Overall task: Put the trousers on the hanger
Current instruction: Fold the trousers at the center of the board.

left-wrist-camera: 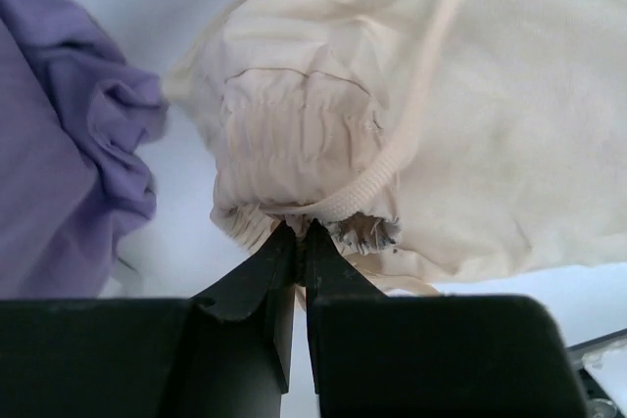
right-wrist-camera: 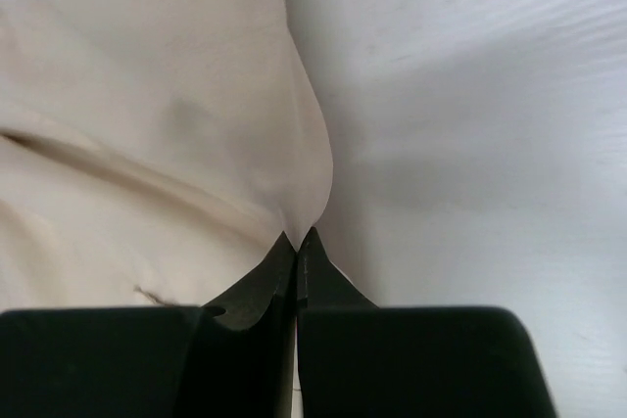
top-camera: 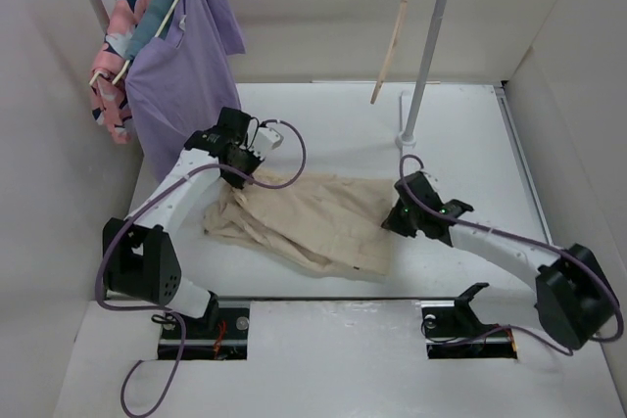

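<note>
The beige trousers (top-camera: 309,217) lie crumpled on the white table between the two arms. My left gripper (top-camera: 238,179) is shut on their gathered elastic waistband (left-wrist-camera: 294,144) at the left end, beside a drawstring (left-wrist-camera: 377,178). My right gripper (top-camera: 394,220) is shut on the cloth's edge (right-wrist-camera: 304,173) at the right end. The pale pink-beige hanger (top-camera: 394,31) hangs empty from the rail at the back, right of centre, above the table.
A purple shirt (top-camera: 186,66) and a pink patterned garment (top-camera: 113,56) hang on wooden hangers at the rail's left end; purple cloth (left-wrist-camera: 69,154) lies close to my left gripper. The rack's right post (top-camera: 428,56) stands behind the trousers. White walls enclose the table.
</note>
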Controlling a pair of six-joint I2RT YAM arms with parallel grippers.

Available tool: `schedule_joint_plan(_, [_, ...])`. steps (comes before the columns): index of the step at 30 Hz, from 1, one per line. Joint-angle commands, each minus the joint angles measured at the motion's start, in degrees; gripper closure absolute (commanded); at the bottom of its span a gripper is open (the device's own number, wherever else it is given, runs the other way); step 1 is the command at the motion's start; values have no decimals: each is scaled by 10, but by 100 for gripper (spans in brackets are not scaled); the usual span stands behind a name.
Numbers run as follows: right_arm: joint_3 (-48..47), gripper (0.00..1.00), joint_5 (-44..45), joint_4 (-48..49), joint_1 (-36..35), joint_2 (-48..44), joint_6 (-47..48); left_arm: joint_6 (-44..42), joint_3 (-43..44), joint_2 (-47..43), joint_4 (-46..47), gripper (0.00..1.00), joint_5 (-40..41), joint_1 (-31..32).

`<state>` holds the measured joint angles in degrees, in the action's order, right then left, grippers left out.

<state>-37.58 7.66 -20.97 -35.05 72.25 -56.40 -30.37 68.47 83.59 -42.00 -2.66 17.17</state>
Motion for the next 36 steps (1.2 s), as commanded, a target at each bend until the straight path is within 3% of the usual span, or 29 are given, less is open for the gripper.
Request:
schedule_joint_plan(1, [15, 100, 25, -48, 30, -71, 20, 13, 37, 7, -3, 100, -38, 7])
schedule_joint_plan(7, [39, 100, 20, -63, 63, -131, 40, 24, 45, -6, -38, 100, -49, 12])
schedule_joint_plan(14, [44, 100, 12, -49, 74, -82, 45, 24, 7, -30, -56, 100, 52, -6])
schedule_joint_plan(17, [44, 84, 17, -56, 79, -70, 52, 27, -31, -12, -28, 100, 59, -33])
schedule_joint_plan(20, [44, 78, 24, -49, 99, -57, 66, 37, -68, 41, -12, 100, 41, -38])
schedule_joint_plan(23, [38, 60, 24, -59, 105, -52, 78, 48, -87, 76, -18, 100, -14, -38])
schedule_joint_plan(24, [25, 47, 24, -64, 105, -52, 84, 54, -93, 76, -18, 100, -21, -38])
schedule_joint_plan(29, [-27, 42, 55, -92, 83, -78, 96, 54, -98, 45, -18, 100, 0, -38])
schedule_joint_plan(34, [-84, 23, 54, -50, 95, -98, 144, 49, -81, 32, -41, 100, 7, -38])
schedule_joint_plan(36, [-102, 22, 39, -36, 116, -70, 164, 44, -81, 32, -55, 100, 7, -38])
